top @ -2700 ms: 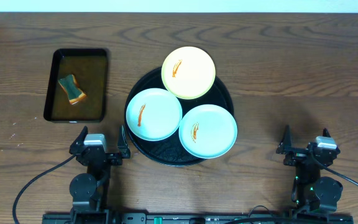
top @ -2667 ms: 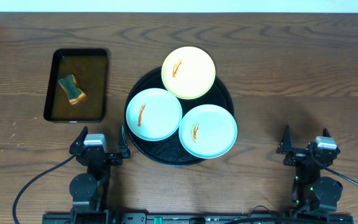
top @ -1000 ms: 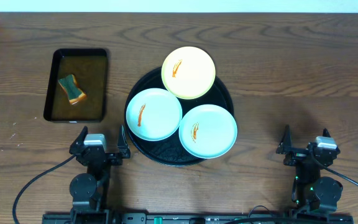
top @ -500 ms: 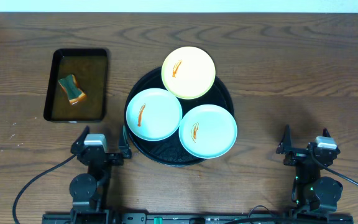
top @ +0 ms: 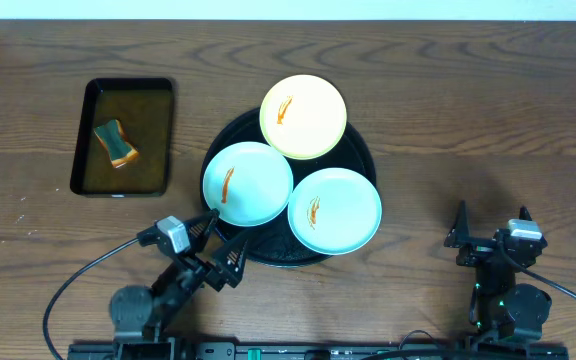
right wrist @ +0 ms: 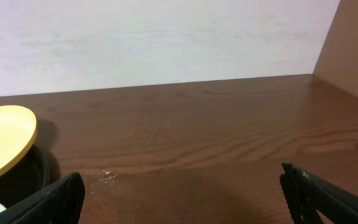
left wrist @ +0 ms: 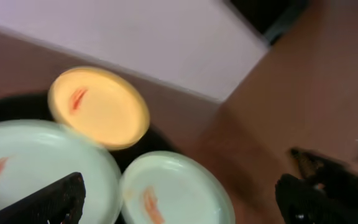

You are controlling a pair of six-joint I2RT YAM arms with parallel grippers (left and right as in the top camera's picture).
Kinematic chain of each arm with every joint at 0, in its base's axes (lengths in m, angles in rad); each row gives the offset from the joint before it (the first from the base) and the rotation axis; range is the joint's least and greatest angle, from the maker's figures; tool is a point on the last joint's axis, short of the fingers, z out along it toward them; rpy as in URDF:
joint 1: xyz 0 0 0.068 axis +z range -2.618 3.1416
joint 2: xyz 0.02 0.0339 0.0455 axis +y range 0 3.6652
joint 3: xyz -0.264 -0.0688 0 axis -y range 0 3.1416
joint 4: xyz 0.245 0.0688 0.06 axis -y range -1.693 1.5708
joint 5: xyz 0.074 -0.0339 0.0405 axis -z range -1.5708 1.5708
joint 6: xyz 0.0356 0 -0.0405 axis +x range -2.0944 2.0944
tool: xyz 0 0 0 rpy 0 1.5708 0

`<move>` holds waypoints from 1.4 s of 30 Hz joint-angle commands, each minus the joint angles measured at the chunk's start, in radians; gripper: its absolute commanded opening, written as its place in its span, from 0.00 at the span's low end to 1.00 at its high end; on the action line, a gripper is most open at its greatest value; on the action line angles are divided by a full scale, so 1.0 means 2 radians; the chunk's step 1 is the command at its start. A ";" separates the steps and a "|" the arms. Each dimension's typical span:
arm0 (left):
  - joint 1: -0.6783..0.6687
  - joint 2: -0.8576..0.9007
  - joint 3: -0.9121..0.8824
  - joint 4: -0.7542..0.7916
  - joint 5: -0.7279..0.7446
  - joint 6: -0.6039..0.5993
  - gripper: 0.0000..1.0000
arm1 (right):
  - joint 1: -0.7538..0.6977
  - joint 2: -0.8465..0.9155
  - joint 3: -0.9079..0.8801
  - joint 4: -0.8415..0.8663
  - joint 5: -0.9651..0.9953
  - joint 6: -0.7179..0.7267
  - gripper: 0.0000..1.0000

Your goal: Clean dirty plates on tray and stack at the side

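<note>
The round black tray [top: 268, 241] holds three dirty plates, each with an orange smear: a pale yellow one [top: 303, 117] at the back, a mint one [top: 248, 183] at the left and a mint one [top: 335, 210] at the right. My left gripper [top: 222, 243] is open, angled toward the tray's front-left rim, just short of the left mint plate. The blurred left wrist view shows the yellow plate [left wrist: 98, 107] and both mint plates [left wrist: 36, 168] [left wrist: 173, 190] ahead of the open left gripper [left wrist: 180, 198]. My right gripper [top: 491, 222] stands open and empty over bare table, well right of the tray. The right wrist view catches the yellow plate's edge [right wrist: 2, 140].
A black rectangular tray [top: 83, 150] with brownish liquid sits at the left, holding a sponge [top: 115, 143]. A pale wall [right wrist: 166, 37] runs behind the table's far edge. Bare wood table [top: 468, 120] lies right of the round tray.
My left arm has swung right from its resting spot, turning its open gripper toward the tray's front-left rim. The right arm and the plates have not moved.
</note>
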 commanded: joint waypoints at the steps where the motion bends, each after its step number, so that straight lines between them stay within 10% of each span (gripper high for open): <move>1: 0.001 -0.002 0.000 0.054 0.026 -0.061 0.98 | -0.004 0.000 -0.001 -0.002 0.004 -0.005 0.99; 11: 0.012 0.065 0.107 -0.016 0.034 -0.020 0.98 | -0.004 0.000 -0.001 -0.002 0.004 -0.005 0.99; 19: 0.015 0.297 0.351 -0.338 -0.086 0.201 0.98 | -0.004 0.000 -0.001 -0.002 0.004 -0.005 0.99; 26: 0.015 0.508 0.533 -0.573 -0.186 0.217 0.98 | -0.004 0.000 -0.001 -0.002 0.004 -0.005 0.99; 42: 0.015 0.587 0.570 -0.603 -0.173 0.213 0.98 | -0.004 0.000 -0.001 -0.002 0.004 -0.005 0.99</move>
